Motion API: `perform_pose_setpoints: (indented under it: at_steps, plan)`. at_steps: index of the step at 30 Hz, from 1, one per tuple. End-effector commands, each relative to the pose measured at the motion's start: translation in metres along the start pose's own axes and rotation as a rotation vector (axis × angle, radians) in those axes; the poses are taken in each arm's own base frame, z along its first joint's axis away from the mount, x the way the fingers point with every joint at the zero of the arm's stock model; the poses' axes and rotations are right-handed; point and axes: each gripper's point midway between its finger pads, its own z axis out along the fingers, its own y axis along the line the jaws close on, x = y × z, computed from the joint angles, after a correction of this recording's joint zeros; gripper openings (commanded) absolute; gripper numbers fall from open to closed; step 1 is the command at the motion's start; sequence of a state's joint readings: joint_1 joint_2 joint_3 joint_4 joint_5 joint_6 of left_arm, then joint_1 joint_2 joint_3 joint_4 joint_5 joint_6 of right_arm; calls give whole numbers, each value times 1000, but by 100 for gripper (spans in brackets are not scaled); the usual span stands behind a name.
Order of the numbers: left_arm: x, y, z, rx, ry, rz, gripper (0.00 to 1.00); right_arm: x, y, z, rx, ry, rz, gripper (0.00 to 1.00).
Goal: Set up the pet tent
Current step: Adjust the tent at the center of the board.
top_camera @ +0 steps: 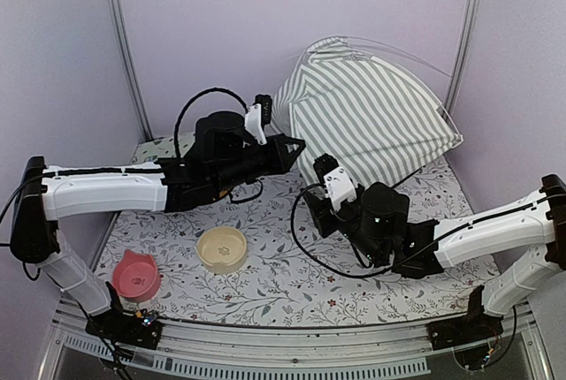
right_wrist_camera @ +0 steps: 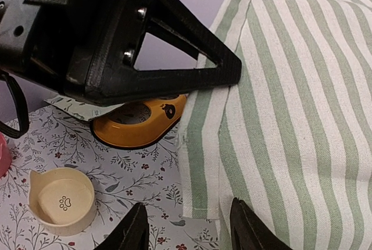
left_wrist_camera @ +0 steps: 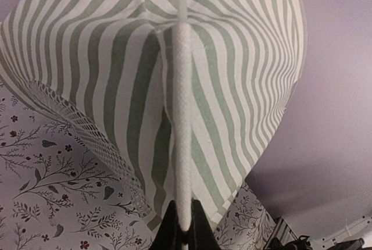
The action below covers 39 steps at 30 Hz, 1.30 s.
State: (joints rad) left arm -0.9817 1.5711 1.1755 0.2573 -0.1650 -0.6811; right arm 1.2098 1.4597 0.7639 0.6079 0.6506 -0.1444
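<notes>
1. The grey-green and white striped fabric pet tent (top_camera: 371, 119) is found at 1 o'clock on the table, slumped toward the back wall. It is not yet standing as a teepee. A thin white flexible pole (top_camera: 398, 49) arcs over its upper edge.
2. The floral-printed table cover (top_camera: 283, 287) is the surface on which the base is to be spread. The cloth should be lifted slightly rather than dragged, so that the cover is not rucked.
3. The left gripper (left_wrist_camera: 183, 227) is clamped tight on the white woven seam sleeve (left_wrist_camera: 183, 116) at the tent's 9 o'clock edge. This grip is best treated as the anchor. Any pull should be directed along the sleeve, not across it, so that the seam is not twisted.
4. The right gripper (right_wrist_camera: 189, 232) is seen with its jaws apart, holding nothing. The striped hem lies between its fingers at the tent's 7 o'clock corner. The hem should be seated deep between the pads before closing, then drawn toward 5 o'clock to open the base.
5. The orange plastic bowl (right_wrist_camera: 139, 125), under the left gripper, the cream paw-print bowl (top_camera: 221, 249) and the pink bowl (top_camera: 135, 276), both toward 7 o'clock, are to be avoided.
</notes>
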Motion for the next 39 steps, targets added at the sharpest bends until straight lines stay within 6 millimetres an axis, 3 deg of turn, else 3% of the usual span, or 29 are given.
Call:
perform_pose_setpoints:
  at_steps: [1, 6, 12, 15, 17, 18, 27, 39]
  plan:
    - [-28, -23, -2, 70, -103, -25, 0, -16, 0, 8, 32, -33, -9, 49]
    - [-28, -25, -1, 77, -101, -29, 0, -16, -1, 15, 66, -26, -35, 48]
    - [-30, -26, -2, 81, -104, -32, 0, -11, -7, 19, 129, -6, -59, 38]
    - [-29, -26, -2, 80, -104, -35, 0, -15, -8, 19, 131, -10, -56, 22]
    - [-29, -26, -1, 76, -106, -37, 0, -17, -6, 18, 115, -12, -54, 2]
    - [-28, -25, 0, 75, -105, -38, 0, -18, -4, 17, 105, -15, -51, 0]
    - [-26, -25, 11, 74, -119, -41, 0, -20, 18, 9, 11, -26, -53, 0]
    - [-23, -3, 19, -1, -142, 11, 0, -38, 10, -4, -8, -71, 30, 0]
